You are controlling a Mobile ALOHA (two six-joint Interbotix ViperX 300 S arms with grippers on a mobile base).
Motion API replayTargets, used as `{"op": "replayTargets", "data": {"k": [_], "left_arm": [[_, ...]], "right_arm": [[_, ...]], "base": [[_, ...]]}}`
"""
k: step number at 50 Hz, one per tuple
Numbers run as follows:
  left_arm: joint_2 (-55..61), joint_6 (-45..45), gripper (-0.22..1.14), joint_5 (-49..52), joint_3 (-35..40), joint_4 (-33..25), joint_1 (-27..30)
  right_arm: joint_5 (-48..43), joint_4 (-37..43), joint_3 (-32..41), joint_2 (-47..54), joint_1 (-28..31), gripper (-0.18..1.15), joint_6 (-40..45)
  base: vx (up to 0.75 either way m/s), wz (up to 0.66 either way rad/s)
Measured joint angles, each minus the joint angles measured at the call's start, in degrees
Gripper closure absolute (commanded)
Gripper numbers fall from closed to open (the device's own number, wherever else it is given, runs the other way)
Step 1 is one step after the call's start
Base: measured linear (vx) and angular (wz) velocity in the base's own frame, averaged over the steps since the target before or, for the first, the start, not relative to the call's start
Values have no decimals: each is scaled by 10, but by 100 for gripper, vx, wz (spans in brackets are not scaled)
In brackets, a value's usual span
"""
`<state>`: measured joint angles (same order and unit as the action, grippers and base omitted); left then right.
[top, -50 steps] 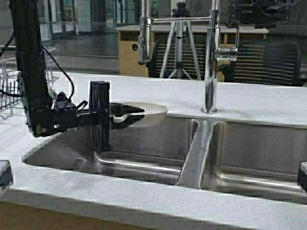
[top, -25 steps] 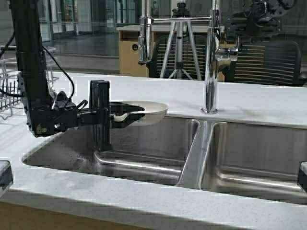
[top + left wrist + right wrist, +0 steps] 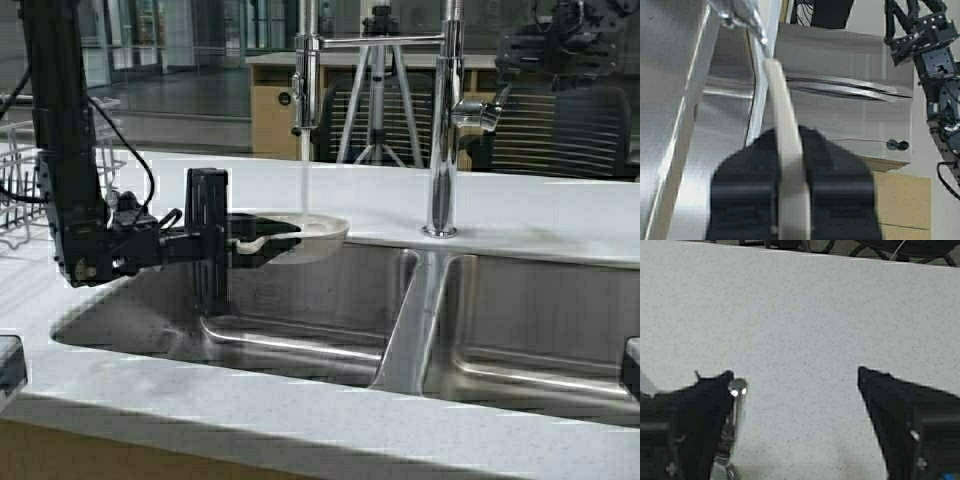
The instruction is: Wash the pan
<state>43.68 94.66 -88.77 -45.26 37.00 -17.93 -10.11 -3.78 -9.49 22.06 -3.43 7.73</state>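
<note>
L hand (image 3: pixel 235 243) is clamped on the pan (image 3: pixel 305 237), holding it level over the L basin of the sink (image 3: pixel 300 340), right under the spray head (image 3: pixel 304 95); water's running onto it. R hand (image 3: pixel 795 405) is spread open up by the faucet lever (image 3: pixel 478 115), above the table (image 3: pixel 330 195).

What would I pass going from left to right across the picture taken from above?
Wire rack → left arm → left gripper holding the pan under running water → tap post → right sink basin.
</note>
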Motion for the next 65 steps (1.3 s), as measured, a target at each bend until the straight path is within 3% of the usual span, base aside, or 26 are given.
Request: {"op": "replayTargets", "data": {"k": [15, 21, 25, 33, 35, 43, 52, 65], "left_arm": [[1, 0, 89, -2, 0, -2, 0], [1, 0, 89, -2, 0, -1, 0], [0, 0, 89, -4, 0, -1, -1], [1, 0, 89, -5, 0, 0, -2], [0, 0, 89, -4, 0, 0, -1], [1, 0, 89, -6, 0, 0, -1], [1, 0, 89, -18, 1, -3, 1], [31, -27, 89, -81, 25, -3, -3]], "right_arm": [[-4, 0, -16, -90, -51, -7, -4], [-4, 2, -40, -90, -65, 3, -2], [-4, 1, -50, -81, -62, 25, -1], [-4, 3, -46, -29, -33, 94, 11], [-4, 3, -39, -15, -21, 103, 8], [-4, 2, 14, 33, 42, 88, 4], [35, -26, 62, 47, 76, 91, -25], [42, -56, 58, 33, 79, 91, -102]], "base": [[0, -1], [-1, -2], [0, -2], [0, 0], [0, 0], [0, 0], [1, 0], [0, 0]]}}
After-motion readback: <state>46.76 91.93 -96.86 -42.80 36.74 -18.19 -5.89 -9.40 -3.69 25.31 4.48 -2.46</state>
